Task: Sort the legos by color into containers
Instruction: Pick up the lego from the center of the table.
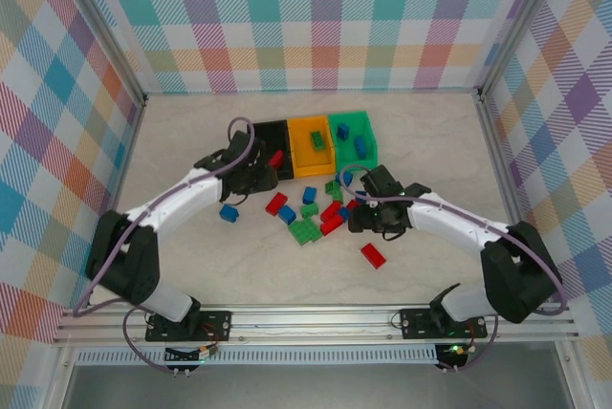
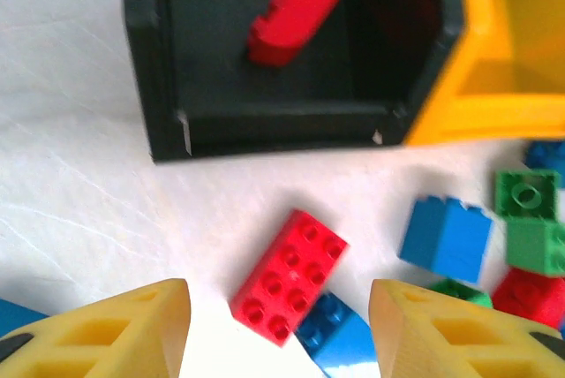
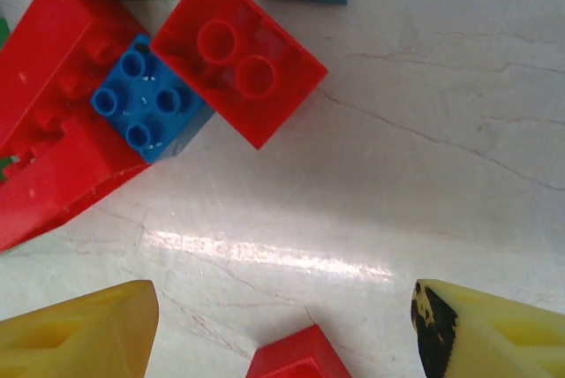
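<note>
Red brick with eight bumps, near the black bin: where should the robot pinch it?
From straight above, across its two long sides, at the end nearer the black bin. The red brick lies flat, bumps up, slanted; a blue brick crowds its other end.

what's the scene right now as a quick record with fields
black bin: one red brick visible inside
orange-yellow bin: green brick inside
green bin: two blue bricks inside
table: loose bricks, red, blue and green, near the bins
left hand: open, above a red eight-stud brick
right hand: open, empty, above the loose bricks
</note>
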